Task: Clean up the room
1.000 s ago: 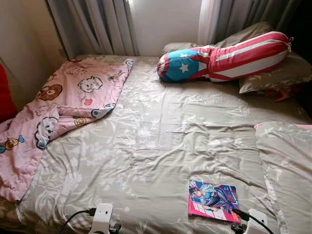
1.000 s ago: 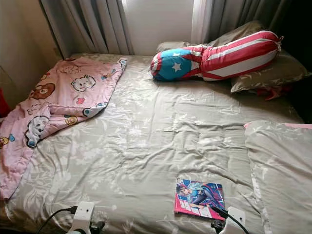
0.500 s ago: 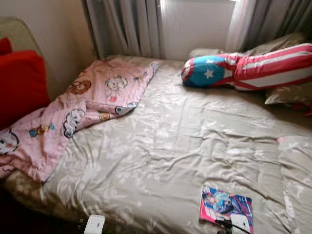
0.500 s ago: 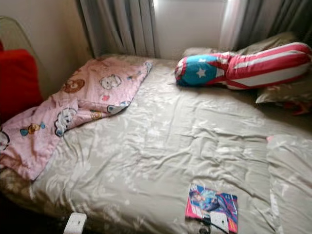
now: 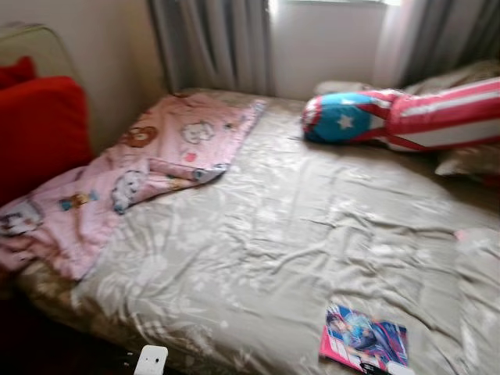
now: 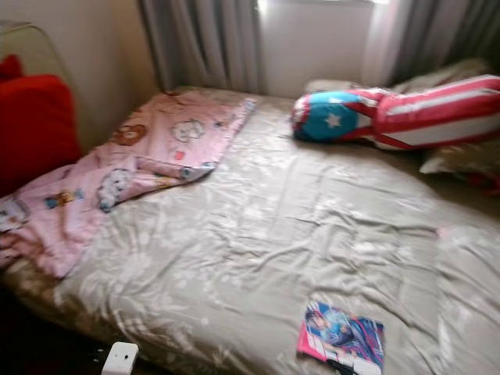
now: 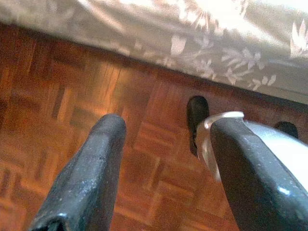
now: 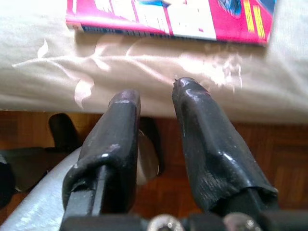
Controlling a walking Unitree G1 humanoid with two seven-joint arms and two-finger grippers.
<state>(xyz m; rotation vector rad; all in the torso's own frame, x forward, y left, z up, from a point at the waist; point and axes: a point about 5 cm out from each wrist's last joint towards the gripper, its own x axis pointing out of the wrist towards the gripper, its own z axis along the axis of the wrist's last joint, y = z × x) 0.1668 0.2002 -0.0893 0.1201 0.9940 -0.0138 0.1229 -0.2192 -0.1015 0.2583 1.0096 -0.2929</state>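
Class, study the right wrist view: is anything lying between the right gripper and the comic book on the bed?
Nothing visible does. The right gripper points at the comic book, with just bare floral bedsheet between them; the book lies near the bed's edge.

head views: you see motion blur | striped bolster (image 5: 414, 117): right end cut off | comic book (image 8: 173, 19): bottom cropped

1 book (image 5: 364, 348), 1 pink blanket (image 5: 125, 176), 1 striped bolster (image 5: 406, 121), 2 red cushions (image 5: 39, 129).
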